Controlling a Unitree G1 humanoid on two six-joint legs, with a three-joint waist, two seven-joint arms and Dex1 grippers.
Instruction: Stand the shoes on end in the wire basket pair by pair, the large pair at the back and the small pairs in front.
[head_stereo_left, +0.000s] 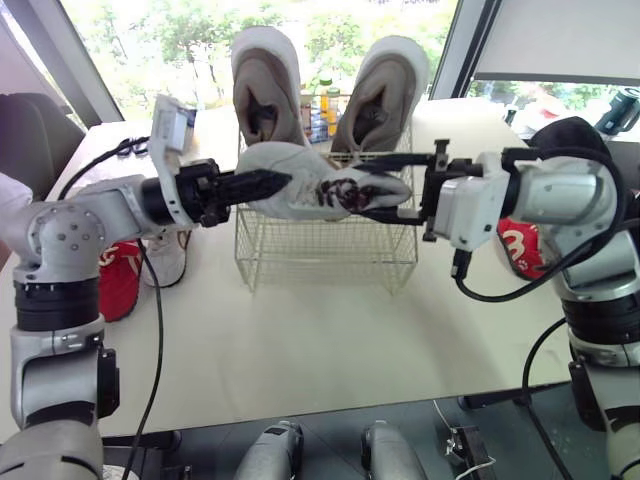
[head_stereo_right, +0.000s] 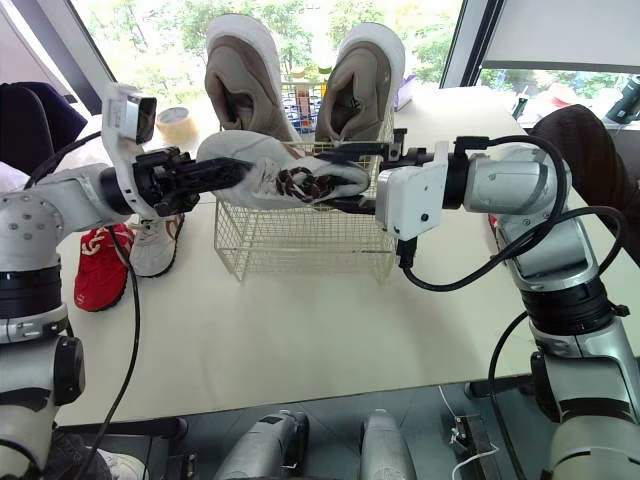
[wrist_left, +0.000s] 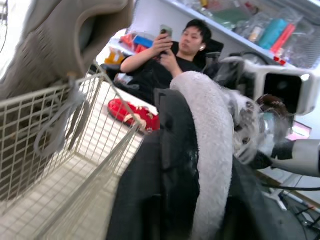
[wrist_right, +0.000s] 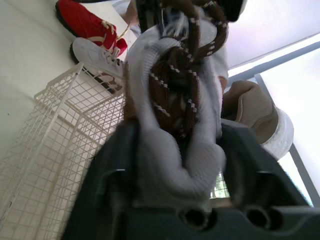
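Observation:
A white shoe with brown laces (head_stereo_left: 320, 185) hangs level just above the wire basket (head_stereo_left: 330, 250). My left gripper (head_stereo_left: 265, 183) is shut on its toe end. From the other side, my right gripper (head_stereo_left: 378, 188) is opening around its heel and lace end (wrist_right: 175, 100). Two large beige shoes (head_stereo_left: 265, 85) (head_stereo_left: 385, 90) stand on end at the back of the basket, soles outward. On the table left of the basket lie a small white shoe (head_stereo_right: 155, 245) and a red shoe (head_stereo_right: 100, 265). Another red shoe (head_stereo_left: 520, 250) lies to the right, behind my right arm.
The basket stands mid-table with bare tabletop (head_stereo_left: 320, 350) in front of it. Bottles and a tape roll (head_stereo_right: 175, 122) sit at the far edge by the window. A seated person (wrist_left: 170, 55) holding a phone is beyond the table's right side.

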